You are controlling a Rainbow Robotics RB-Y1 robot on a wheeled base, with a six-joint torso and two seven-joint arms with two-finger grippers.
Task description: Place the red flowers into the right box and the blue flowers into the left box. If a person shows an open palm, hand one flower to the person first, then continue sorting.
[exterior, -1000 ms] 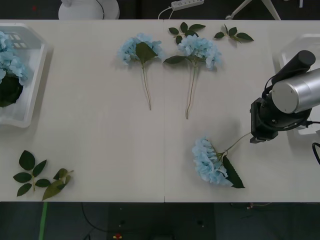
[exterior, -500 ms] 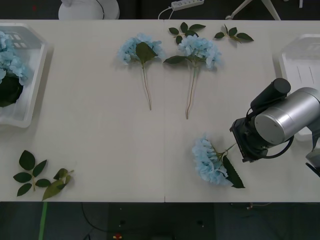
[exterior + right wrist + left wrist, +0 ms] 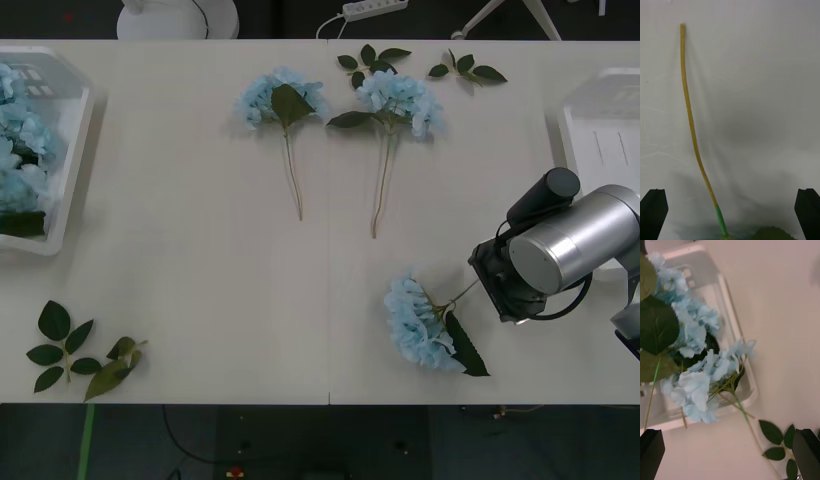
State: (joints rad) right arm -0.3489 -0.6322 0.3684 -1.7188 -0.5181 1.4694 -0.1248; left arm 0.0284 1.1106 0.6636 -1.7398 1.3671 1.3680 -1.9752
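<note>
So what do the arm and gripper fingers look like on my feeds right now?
The right arm is a brushed silver cylinder with a black cylindrical stub on top, black housing at the wrist and a black cable looping beneath. Right gripper and left gripper have flat black fingers at the wrist views' corners.

White table with flowers, leaves and two trays

The table (image 3: 200, 270) carries three blue flowers (image 3: 283, 100) lying flat, two at the far middle and one near the front, loose leaf sprigs (image 3: 70, 350) front-left and far-centre, the left box (image 3: 60, 170) and the right box (image 3: 600, 125).
</note>
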